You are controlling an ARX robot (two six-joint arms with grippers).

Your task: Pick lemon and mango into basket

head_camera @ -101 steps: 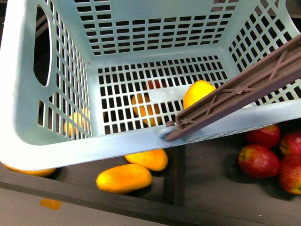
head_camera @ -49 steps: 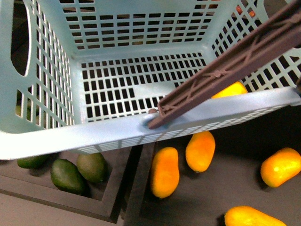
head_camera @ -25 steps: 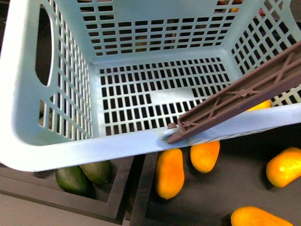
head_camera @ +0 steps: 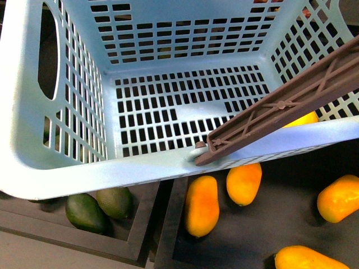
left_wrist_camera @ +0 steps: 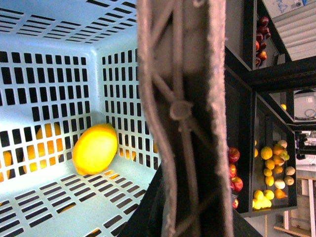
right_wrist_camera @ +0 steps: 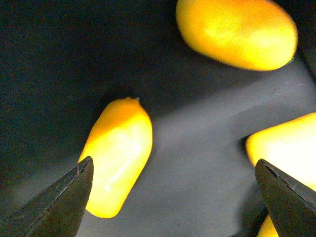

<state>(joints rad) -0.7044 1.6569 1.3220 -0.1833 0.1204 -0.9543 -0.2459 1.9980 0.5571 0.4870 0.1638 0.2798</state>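
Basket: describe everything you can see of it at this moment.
The basket is pale aqua plastic, rectangular, with slotted walls and floor, a smooth rim and an oval hand cut-out in one end wall. Its brown ribbed swing handle pivots on the near rim and slants up across the opening. It shows tilted, above bins of mangoes and avocados. Inside, one lemon rests on the floor against a wall. The left gripper holds the basket up by the handle.

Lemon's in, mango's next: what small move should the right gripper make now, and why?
Probably shift the right gripper sideways to centre over the mango before lowering. Its jaws stand open, but the mango lies beside one fingertip, not midway, and another fruit lies close to the other. The lemon already lies in the basket.
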